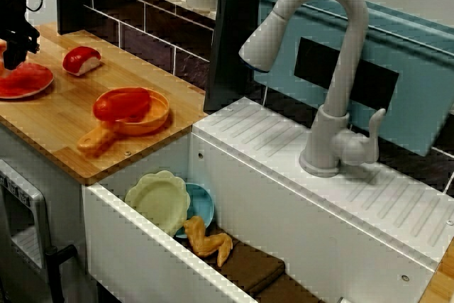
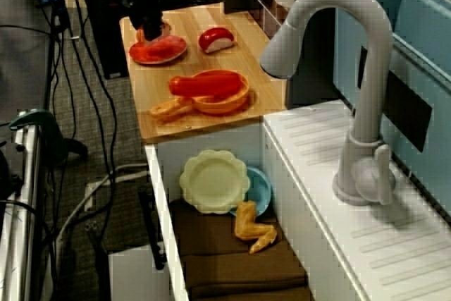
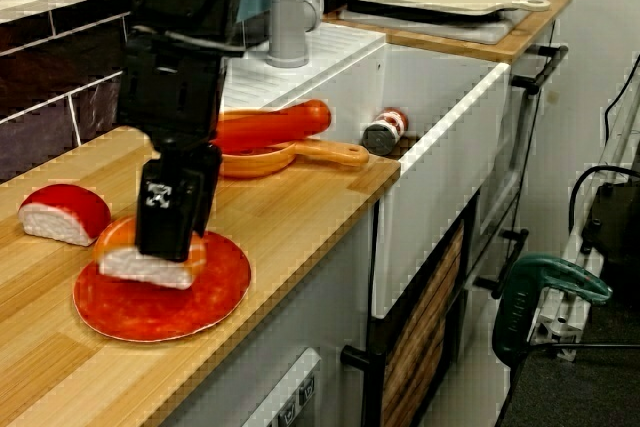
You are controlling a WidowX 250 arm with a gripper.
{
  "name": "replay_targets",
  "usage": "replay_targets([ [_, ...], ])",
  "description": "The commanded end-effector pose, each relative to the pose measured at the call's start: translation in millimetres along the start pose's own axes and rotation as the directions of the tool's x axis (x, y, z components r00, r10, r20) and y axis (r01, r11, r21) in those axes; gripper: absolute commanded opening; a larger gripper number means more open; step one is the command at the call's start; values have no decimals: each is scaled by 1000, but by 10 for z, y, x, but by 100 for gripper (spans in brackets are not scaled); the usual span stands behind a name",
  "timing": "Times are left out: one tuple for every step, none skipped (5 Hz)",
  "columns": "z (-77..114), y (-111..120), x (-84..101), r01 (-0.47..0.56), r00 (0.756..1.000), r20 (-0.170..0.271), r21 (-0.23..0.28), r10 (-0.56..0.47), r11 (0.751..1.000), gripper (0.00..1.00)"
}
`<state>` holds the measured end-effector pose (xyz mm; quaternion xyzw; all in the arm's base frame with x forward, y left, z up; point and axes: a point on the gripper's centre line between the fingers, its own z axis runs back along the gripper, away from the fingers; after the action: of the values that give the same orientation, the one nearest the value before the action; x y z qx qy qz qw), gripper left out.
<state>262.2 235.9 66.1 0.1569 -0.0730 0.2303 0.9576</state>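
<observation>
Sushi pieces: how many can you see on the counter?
2. An orange-topped sushi piece sits on the red plate under the gripper; a red-topped sushi piece lies on bare counter beside that plate. Others may be hidden from view.

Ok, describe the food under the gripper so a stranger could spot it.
On the wooden counter beside the sink lies a red plate. The sushi piece on it, under the gripper, is orange-topped over white rice; its red-topped neighbour lies off the plate.
</observation>
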Motion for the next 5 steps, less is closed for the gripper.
replay_targets([
  [123,102,117,24,1000,-6,24,-24,999,100],
  [162,88,103,45,998,-37,4,-45,999,100],
  [305,8,103,82,995,-59,-35,-84,996,100],
  [530,-147,104,114,992,-40,-118,-120,986,100],
  [678,-413,41,145,989,-12,-136,-148,980,100],
])
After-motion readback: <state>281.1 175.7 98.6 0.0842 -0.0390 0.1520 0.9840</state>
